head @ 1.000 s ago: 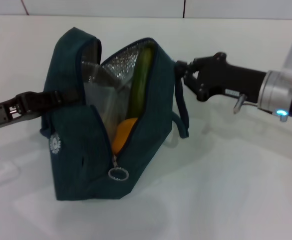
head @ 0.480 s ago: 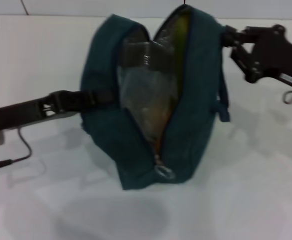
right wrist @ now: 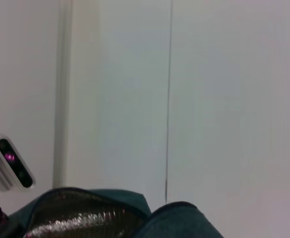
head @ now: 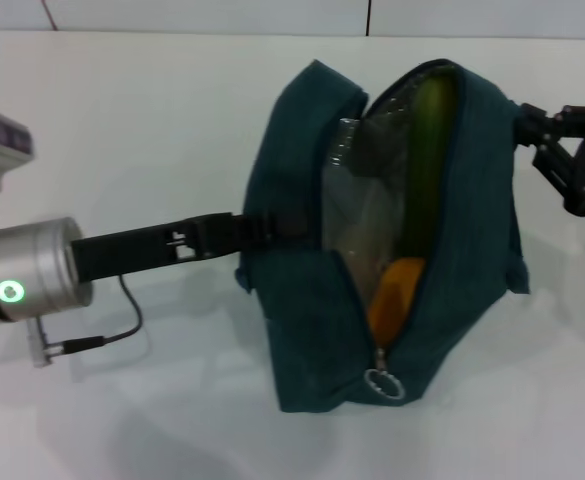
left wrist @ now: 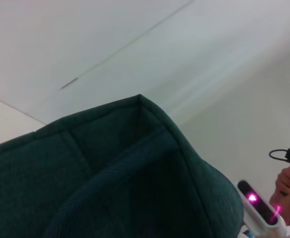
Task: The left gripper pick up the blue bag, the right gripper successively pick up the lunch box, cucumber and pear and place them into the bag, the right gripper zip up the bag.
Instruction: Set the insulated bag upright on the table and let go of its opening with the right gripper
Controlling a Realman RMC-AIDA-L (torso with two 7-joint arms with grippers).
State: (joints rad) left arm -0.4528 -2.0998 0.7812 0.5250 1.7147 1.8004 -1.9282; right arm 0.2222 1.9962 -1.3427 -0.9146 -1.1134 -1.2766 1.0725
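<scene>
The blue bag (head: 302,330) stands open on the white table, right of centre in the head view, zipper ring pull (head: 383,383) low at its front. Inside show the clear lunch box (head: 357,190), the upright green cucumber (head: 427,170) and the orange pear (head: 394,292) at the bottom. My left gripper (head: 272,226) reaches in from the left and is shut on the bag's left side. My right gripper (head: 528,124) grips the bag's upper right edge. Teal fabric of the bag (left wrist: 110,178) fills the lower left of the left wrist view. The bag's rim (right wrist: 179,220) and foil lining (right wrist: 80,218) show in the right wrist view.
The white table (head: 152,120) stretches all around the bag. A thin cable (head: 112,330) hangs under my left wrist. A person's hand (left wrist: 288,181) shows far off in the left wrist view.
The bag has travelled to the right across the table, with both grippers moving along with it. The pear shows again in the opening.
</scene>
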